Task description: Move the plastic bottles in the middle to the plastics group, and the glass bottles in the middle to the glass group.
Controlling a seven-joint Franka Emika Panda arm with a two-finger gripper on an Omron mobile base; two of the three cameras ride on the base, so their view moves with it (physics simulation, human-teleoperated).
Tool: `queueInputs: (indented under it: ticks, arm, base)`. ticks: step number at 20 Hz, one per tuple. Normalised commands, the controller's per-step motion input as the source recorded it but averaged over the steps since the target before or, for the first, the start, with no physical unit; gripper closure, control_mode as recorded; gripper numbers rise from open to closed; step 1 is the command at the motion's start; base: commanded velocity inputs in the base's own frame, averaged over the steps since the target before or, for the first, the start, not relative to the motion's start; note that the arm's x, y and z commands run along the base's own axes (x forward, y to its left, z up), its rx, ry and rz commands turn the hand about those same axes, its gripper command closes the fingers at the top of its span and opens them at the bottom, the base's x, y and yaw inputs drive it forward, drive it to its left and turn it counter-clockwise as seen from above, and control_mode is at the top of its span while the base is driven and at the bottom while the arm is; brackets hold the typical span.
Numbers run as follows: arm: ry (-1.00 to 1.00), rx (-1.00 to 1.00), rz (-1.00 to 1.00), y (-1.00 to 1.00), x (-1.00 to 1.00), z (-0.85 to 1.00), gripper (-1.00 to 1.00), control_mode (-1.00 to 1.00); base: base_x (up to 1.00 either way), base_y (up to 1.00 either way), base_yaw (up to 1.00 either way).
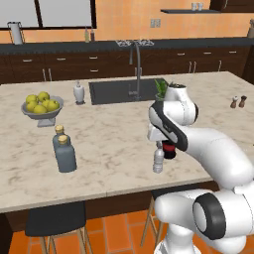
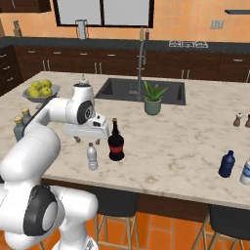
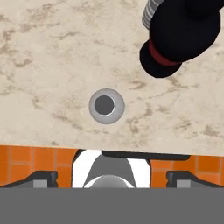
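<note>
The counter (image 1: 114, 144) looks like polished beige marble with brown veining. The dark bottle (image 2: 115, 141) is glossy black glass with a red band. The small bottle (image 2: 92, 157) seems translucent grey plastic, though it is blurry. The cork-topped bottles (image 1: 64, 153) look matt grey-blue. The faucet (image 1: 137, 69) is brushed metal.

Lemon bowl (image 1: 42, 110) far left, soap dispenser (image 1: 79, 93) by sink (image 1: 121, 90), plant (image 2: 152, 99) behind.
</note>
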Motion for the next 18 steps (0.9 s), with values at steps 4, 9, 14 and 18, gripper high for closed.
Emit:
queueInputs:
  ticks: [4,9,14,18]
  arm:
    - [-0.06,0.00,0.00,0.00,0.06,-0.32,-1.00,-1.00]
    - [-0.03,0.00,0.00,0.00,0.14,-0.23,-1.00,-1.00]
    - [-0.04,0.00,0.00,0.00,0.35,-0.18,-1.00,-1.00]
    - [-0.02,0.00,0.00,0.02,0.24,-0.22,-1.00,-1.00]
  base:
    - [0.00,0.00,0.00]
    - [0.00,0.00,0.00]
    - [0.00,0.00,0.00]
    - [0.00,0.00,0.00]
